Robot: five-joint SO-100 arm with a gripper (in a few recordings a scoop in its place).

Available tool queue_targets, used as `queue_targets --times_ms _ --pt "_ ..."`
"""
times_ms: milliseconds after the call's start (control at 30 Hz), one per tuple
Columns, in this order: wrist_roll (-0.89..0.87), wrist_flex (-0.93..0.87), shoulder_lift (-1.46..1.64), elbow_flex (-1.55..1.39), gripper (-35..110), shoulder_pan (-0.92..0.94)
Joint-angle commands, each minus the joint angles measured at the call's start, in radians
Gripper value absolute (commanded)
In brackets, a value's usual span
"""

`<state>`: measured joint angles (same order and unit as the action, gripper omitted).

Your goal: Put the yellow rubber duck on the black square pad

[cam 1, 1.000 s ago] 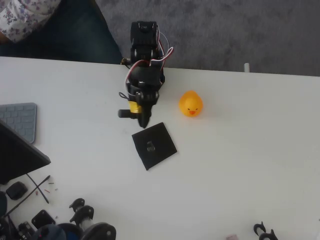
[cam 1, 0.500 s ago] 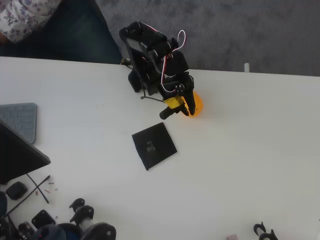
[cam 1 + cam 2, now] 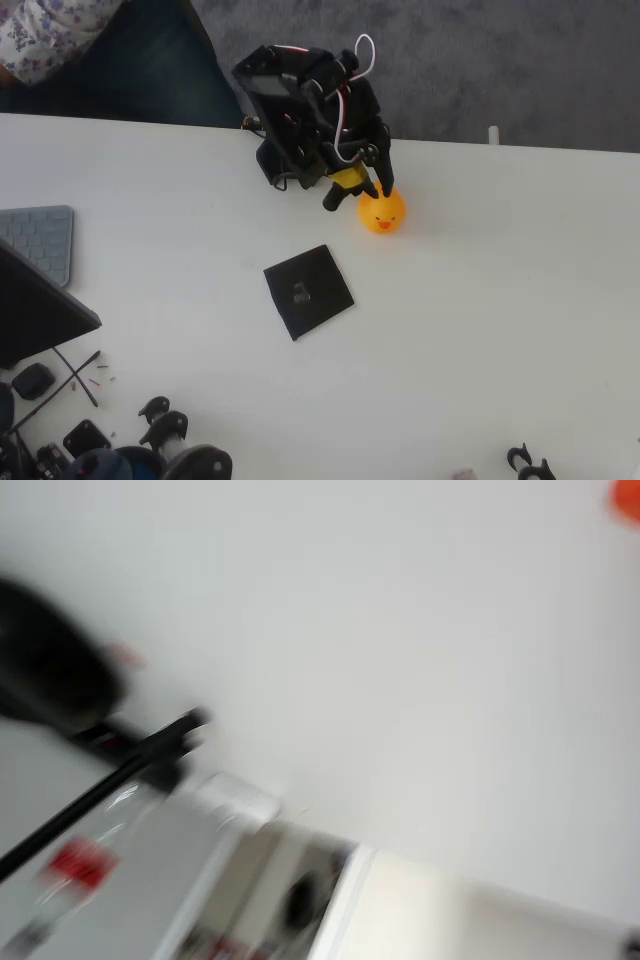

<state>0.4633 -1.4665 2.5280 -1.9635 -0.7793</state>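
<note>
1. Now, overhead view: the black arm reaches in from the far edge of the white table (image 3: 480, 330), with the gripper (image 3: 362, 194) low at the far-left side of the yellow rubber duck (image 3: 382, 212).
2. One finger tip sits against the duck's far edge; the other is left of it. How wide the jaws stand, or whether they hold anything, I cannot tell.
3. The duck rests on the table, beak toward the near side.
4. The black square pad (image 3: 309, 291) lies flat, turned askew, near and left of the duck, apart from it.
5. Grey keyboard (image 3: 38, 240) at left edge; small black parts (image 3: 165, 430) at near-left.
6. Wrist view: blurred; an orange patch in the top right corner.
</note>
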Motion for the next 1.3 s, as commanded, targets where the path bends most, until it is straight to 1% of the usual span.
queue_targets --times_ms 0,533,700,933,1033,1200,1267 --pt "0.008 -0.023 -0.081 0.043 6 -0.061" --pt "-0.029 -0.025 -0.331 0.091 6 -0.310" --pt "-0.028 -0.021 -0.351 0.092 6 -0.336" --pt "-0.028 -0.020 -0.351 0.089 6 -0.327" --pt "-0.028 -0.028 -0.351 0.077 9 -0.328" --pt "-0.015 -0.035 -0.351 0.077 22 -0.334" --pt "-0.012 -0.035 -0.351 0.077 24 -0.334"
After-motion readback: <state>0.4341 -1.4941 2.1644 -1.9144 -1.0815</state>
